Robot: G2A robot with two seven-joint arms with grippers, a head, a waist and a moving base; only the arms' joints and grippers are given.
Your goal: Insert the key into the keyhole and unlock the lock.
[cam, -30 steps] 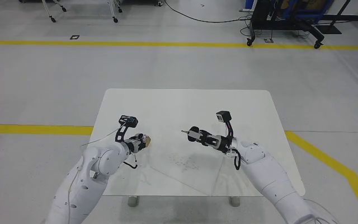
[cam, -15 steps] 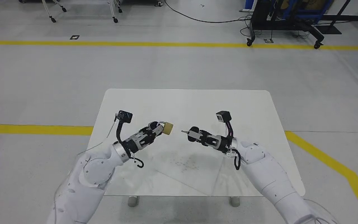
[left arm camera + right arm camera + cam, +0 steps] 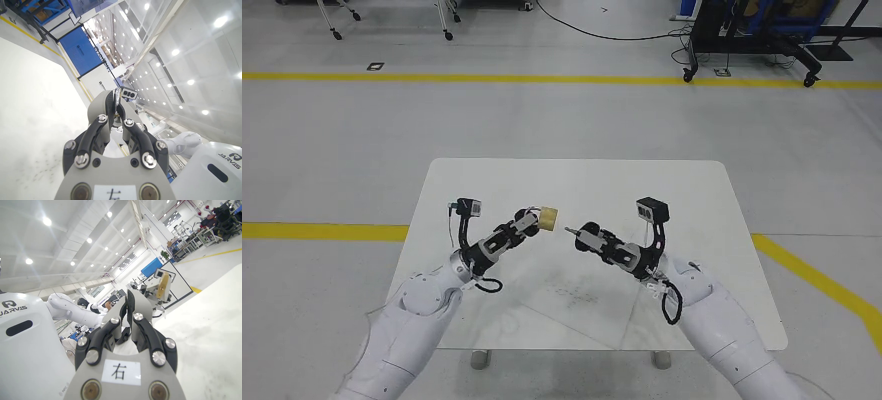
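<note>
A brass lock (image 3: 547,216) hangs above the white table (image 3: 662,190), with my left gripper (image 3: 533,223) shut on it. In the left wrist view a silvery part of the lock (image 3: 117,95) shows between the closed fingers. My right gripper (image 3: 586,238) is shut on the key (image 3: 569,234), whose thin tip points at the lock from a short gap away. The right wrist view has the lock (image 3: 163,286) just beyond my right gripper (image 3: 128,299), its keyhole face turned this way. The key itself is hidden between those pads.
The table's front middle carries dark scuff marks (image 3: 577,292). Yellow floor lines (image 3: 542,77) run behind and beside the table, and a wheeled rack (image 3: 752,40) stands far back right.
My left arm has carried the lock up and to the right, from near the table's left side to just short of the key tip. My right wrist has shifted slightly.
</note>
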